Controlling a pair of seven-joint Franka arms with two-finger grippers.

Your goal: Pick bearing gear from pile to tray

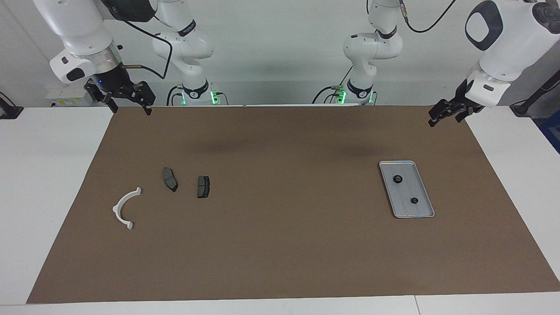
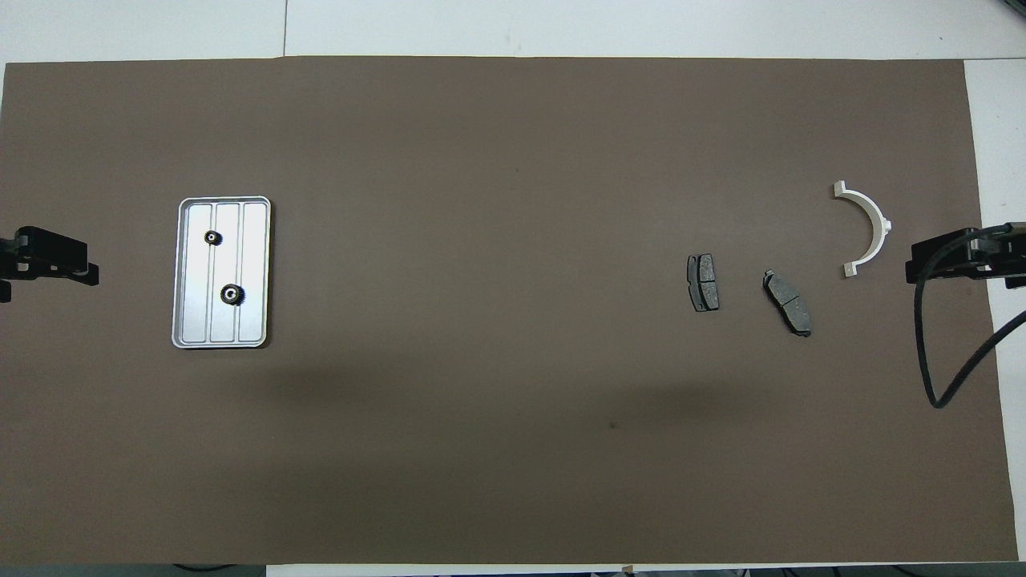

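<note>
The silver tray (image 1: 396, 163) lies toward the left arm's end of the table, with two black gears (image 1: 397, 179) (image 1: 414, 201) on its ribbed floor. In the overhead view the tray (image 2: 255, 264) holds the same gears (image 2: 212, 237) (image 2: 232, 295). The pile toward the right arm's end is a white arc (image 1: 117, 209) (image 2: 878, 220) and two brake pads (image 1: 170, 179) (image 1: 203, 187). No gear shows among them. My left gripper (image 1: 444, 120) (image 2: 76, 268) is open and empty, raised over the mat's edge beside the tray. My right gripper (image 1: 130, 107) (image 2: 946, 260) is open and empty, raised beside the arc, and waits.
A brown mat (image 1: 280, 236) covers most of the white table (image 1: 43, 175). A black cable (image 2: 938, 385) loops down from the right arm over the mat's edge at that end.
</note>
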